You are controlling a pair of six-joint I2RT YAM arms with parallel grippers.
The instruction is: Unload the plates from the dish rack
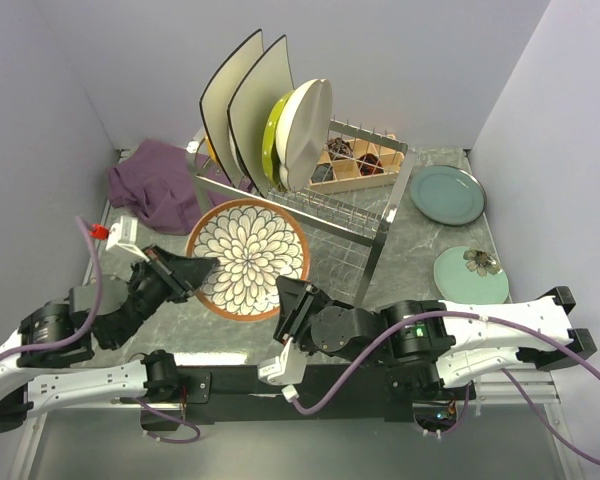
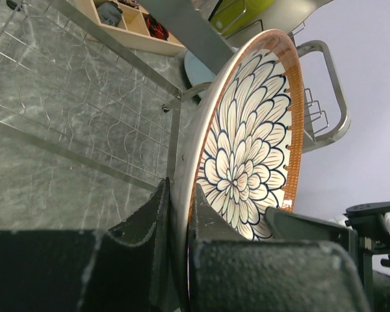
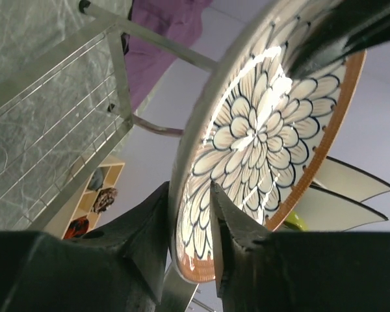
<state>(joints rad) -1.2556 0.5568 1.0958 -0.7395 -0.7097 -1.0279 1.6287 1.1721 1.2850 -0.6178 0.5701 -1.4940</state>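
L end effector [image 2: 181, 198] clamped; R end effector [image 3: 190, 195] grip state unclear.

Pale lilac walls [image 1: 380, 60] enclose a grey marbled tabletop [image 1: 417, 252].

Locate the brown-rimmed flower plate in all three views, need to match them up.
Top external: flower plate left of center, patterned face toward the camera, in front of the dish rack.
Left wrist: flower plate center-right, tilted, rim running down to bottom center.
Right wrist: flower plate center-right, tilted, rim reaching bottom center.
Shared landmark: the dish rack's metal frame, left of the plate in both wrist views.
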